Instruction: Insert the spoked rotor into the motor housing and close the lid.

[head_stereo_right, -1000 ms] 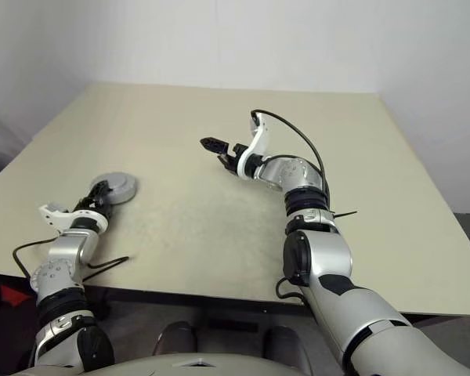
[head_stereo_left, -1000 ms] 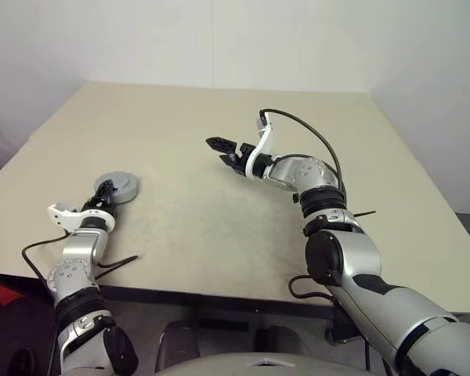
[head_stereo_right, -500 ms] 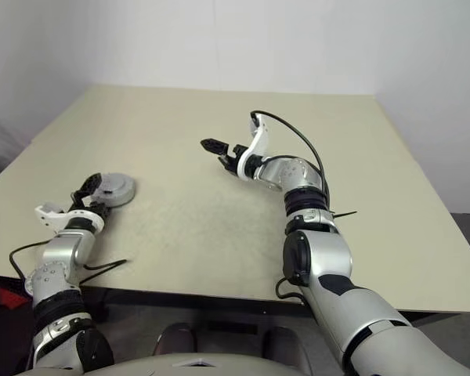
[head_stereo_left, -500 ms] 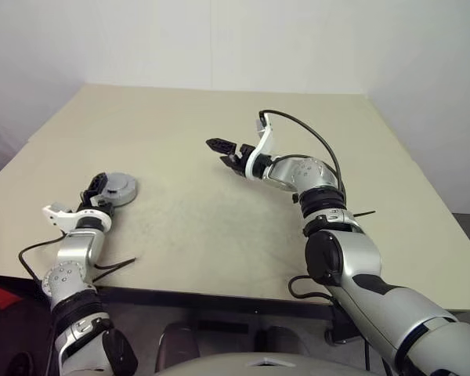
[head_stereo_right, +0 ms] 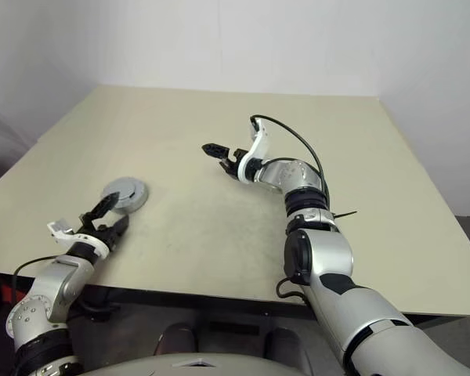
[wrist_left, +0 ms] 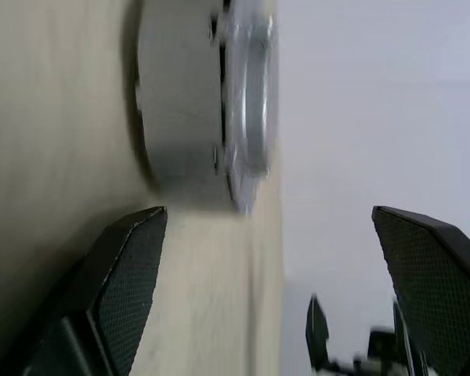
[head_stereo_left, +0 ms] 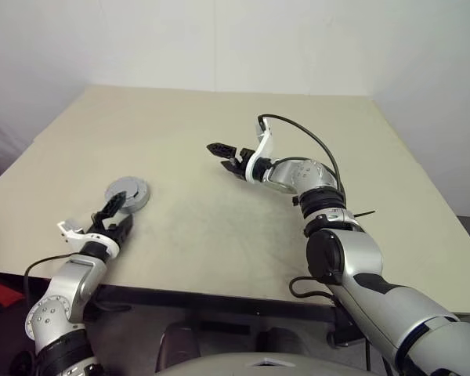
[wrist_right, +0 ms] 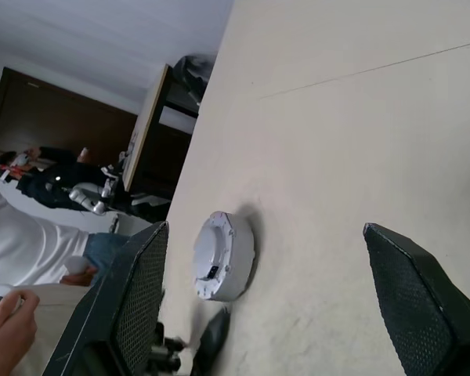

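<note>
Looking down over the beige worktop [head_stereo_left: 219,157], we find the closed motor housing [head_stereo_left: 128,193] lying flat in the left of the frame, its grey lid [wrist_right: 218,252] seated on top (the spoked rotor cannot be seen). Our left claw [head_stereo_left: 113,217] hangs in the lower left of the frame, just beside the housing and apart from it, with its black fingers [wrist_left: 129,270] spread wide and empty. Our right claw [head_stereo_left: 225,155] sits above the middle of the frame, well apart from the housing, its jaws also wide with nothing between them. At the left edge of the right wrist view a person's hand [wrist_right: 4,325] shows beyond the worktop.
</note>
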Action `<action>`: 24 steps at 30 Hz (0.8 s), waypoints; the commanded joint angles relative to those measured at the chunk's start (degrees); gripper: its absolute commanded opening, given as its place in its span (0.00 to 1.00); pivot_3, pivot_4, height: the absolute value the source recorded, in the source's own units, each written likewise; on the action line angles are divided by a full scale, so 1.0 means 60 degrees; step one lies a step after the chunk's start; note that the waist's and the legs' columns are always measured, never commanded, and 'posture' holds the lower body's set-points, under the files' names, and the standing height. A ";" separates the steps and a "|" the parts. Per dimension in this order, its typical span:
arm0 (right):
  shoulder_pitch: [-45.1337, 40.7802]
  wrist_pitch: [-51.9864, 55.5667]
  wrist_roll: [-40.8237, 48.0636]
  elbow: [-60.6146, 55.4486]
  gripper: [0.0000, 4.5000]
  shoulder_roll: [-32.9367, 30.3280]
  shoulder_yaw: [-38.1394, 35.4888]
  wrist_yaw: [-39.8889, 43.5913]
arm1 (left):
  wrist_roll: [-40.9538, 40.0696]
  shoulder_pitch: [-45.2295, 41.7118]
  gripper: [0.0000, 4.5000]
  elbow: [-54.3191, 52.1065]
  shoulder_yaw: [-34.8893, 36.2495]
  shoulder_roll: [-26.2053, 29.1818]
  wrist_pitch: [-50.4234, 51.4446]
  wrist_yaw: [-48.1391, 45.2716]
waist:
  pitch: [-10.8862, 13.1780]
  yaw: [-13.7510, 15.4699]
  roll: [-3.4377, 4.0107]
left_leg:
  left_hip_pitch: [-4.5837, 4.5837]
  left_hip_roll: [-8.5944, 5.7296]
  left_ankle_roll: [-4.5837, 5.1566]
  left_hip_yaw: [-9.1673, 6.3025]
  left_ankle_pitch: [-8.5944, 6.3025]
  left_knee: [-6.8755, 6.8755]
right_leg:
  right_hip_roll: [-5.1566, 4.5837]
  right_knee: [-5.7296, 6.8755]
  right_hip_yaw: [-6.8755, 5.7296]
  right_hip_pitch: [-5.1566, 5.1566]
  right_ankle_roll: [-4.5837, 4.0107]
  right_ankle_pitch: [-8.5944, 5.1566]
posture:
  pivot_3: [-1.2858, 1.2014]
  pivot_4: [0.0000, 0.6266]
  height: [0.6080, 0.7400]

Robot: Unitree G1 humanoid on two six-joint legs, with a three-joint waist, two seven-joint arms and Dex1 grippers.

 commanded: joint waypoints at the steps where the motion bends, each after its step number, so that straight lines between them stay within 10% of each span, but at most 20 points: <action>1: -0.0277 -0.0301 -0.0077 -0.0124 1.00 -0.0045 0.0058 0.0045 | -0.0732 0.0167 0.99 -0.0227 -0.1217 -0.0041 0.0926 0.0495 | 0.0000 0.0027 0.0002 | 0.0002 -0.0002 0.0000 0.0000 0.0000 0.0000 | -0.0007 0.0001 -0.0003 0.0005 0.0002 -0.0001 | 0.52 0.00 1.00; 10: 0.0634 -0.2085 -0.1310 -0.1395 1.00 -0.0196 0.1695 0.1559 | 0.0037 -0.1890 0.99 0.0114 -0.3050 0.0963 0.1556 -0.0122 | 0.0000 0.0071 -0.0008 | -0.0019 0.0012 -0.0058 0.0002 0.0042 0.0005 | -0.0030 0.0019 -0.0041 0.0013 0.0031 0.0014 | 0.52 0.00 1.00; 24: 0.2586 -0.4205 -0.2860 -0.2831 1.00 -0.2886 0.3969 0.5821 | 0.5913 -0.2765 0.99 -0.0532 -0.6278 0.2658 0.0790 -0.4458 | 0.0001 0.0009 -0.0007 | -0.0036 0.0006 -0.0036 0.0003 0.0052 0.0003 | -0.0038 0.0008 -0.0049 0.0006 0.0032 0.0013 | 0.52 0.00 1.00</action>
